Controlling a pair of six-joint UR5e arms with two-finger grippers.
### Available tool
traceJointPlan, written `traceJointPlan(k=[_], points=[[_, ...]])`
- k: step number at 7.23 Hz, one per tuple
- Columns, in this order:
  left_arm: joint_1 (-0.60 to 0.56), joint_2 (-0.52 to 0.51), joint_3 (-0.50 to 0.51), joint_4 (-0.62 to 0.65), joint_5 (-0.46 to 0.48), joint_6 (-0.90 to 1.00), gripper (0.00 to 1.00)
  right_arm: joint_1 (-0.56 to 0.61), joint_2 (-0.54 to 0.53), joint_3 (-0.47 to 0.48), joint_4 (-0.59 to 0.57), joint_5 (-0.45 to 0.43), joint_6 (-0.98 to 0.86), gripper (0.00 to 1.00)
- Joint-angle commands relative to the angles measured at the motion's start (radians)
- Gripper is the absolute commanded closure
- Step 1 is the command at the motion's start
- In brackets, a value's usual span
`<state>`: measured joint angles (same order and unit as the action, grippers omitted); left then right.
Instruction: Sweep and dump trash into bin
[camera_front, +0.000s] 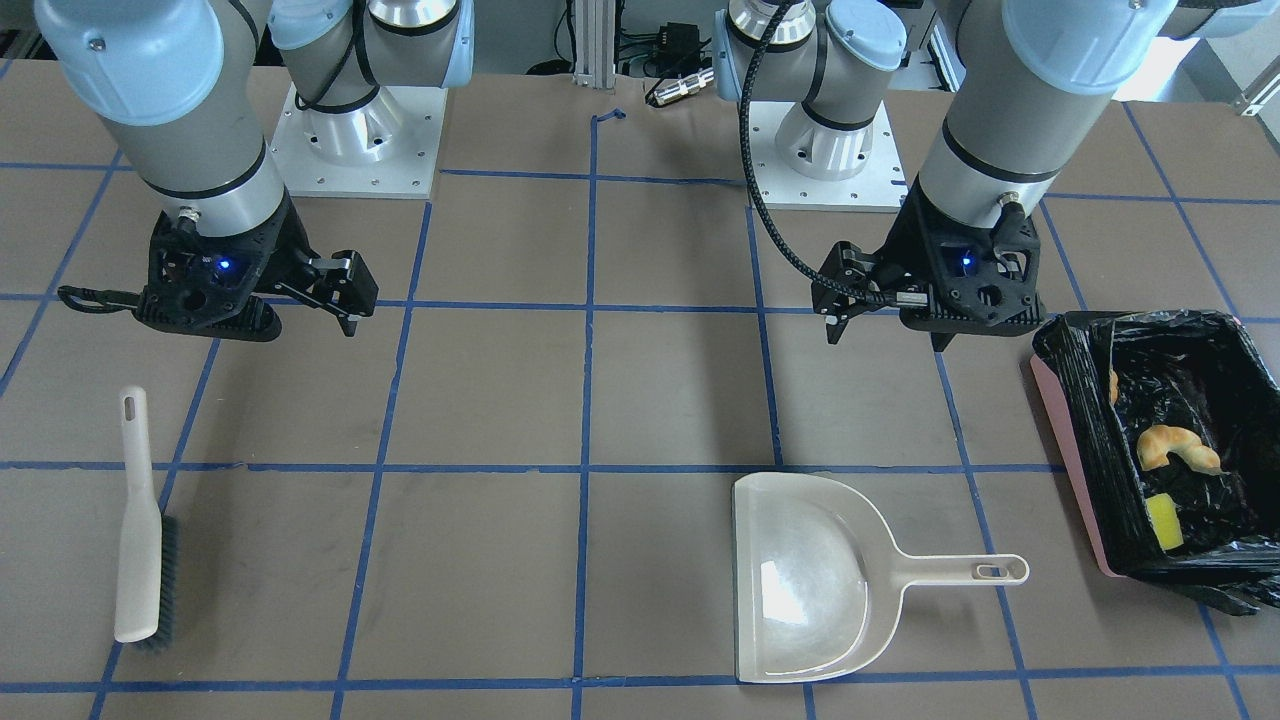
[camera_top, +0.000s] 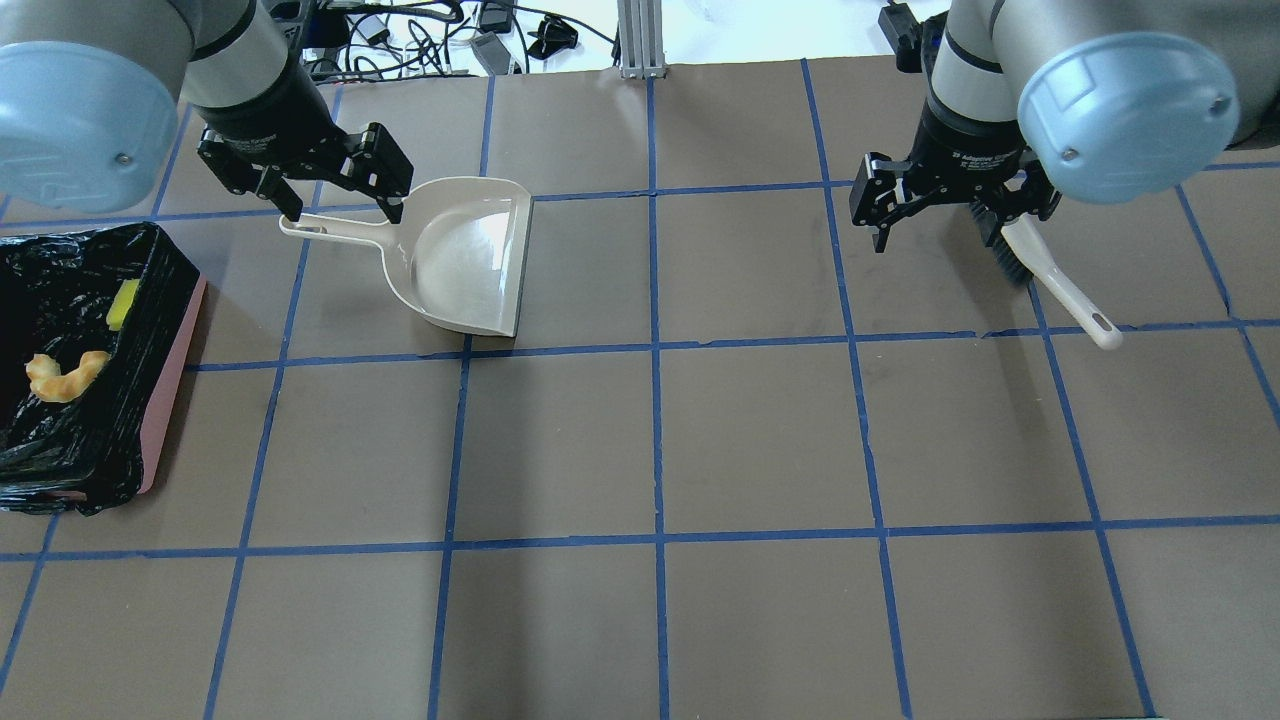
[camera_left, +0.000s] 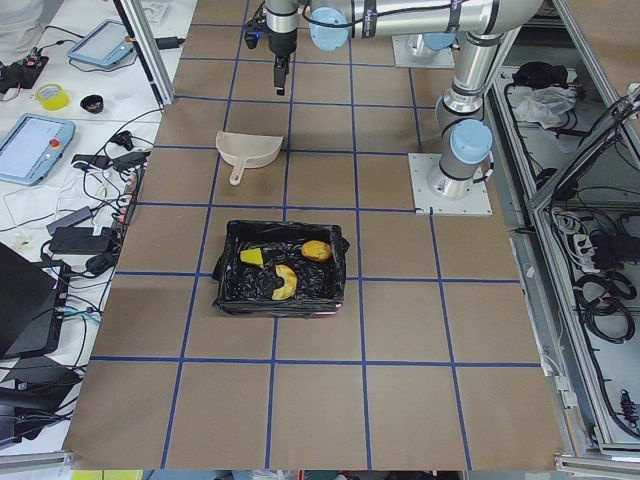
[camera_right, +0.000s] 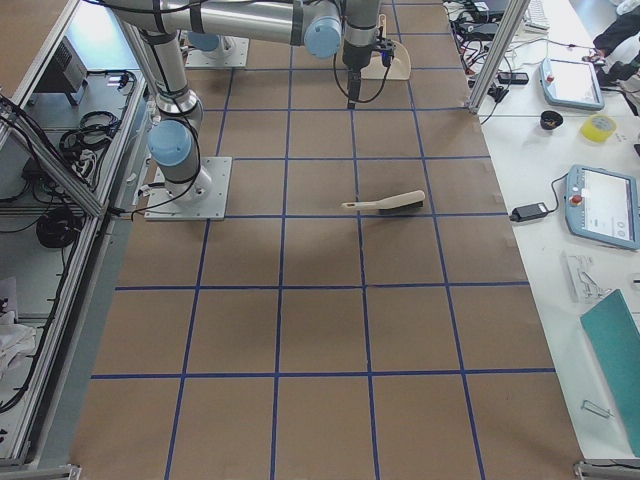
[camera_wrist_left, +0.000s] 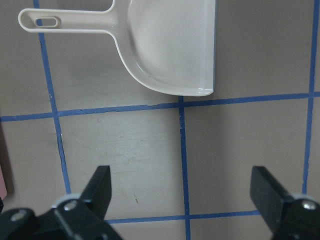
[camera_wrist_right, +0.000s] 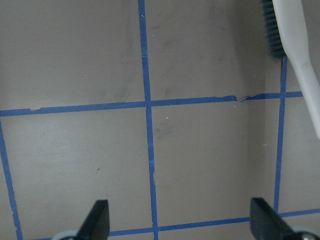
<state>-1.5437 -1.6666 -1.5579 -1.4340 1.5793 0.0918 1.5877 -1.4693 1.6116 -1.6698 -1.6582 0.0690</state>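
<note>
The bin (camera_front: 1066, 452), pink-sided with a black bag, stands at the table's end on my left; it also shows in the overhead view (camera_top: 176, 352). All three trash items lie inside it: the potato-like lump (camera_left: 316, 250), the curved rind slice (camera_front: 1177, 447) and the sponge piece (camera_front: 1163, 522). My left gripper (camera_top: 342, 206) is open and empty, hovering over bare table beside the dustpan. My right gripper (camera_top: 940, 226) is open and empty, hovering beside the brush.
The beige dustpan (camera_top: 465, 255) lies empty on the table, its handle pointing toward the bin. The beige hand brush (camera_top: 1050, 275) lies flat on the table near my right gripper. Blue tape lines grid the brown tabletop.
</note>
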Motion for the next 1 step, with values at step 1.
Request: traceJointPlan(k=[1], points=[[-0.003, 0.001, -0.002, -0.005, 0.024, -0.047, 0.0, 0.0, 0.0, 0.001, 0.001, 0.0, 0.0, 0.0]])
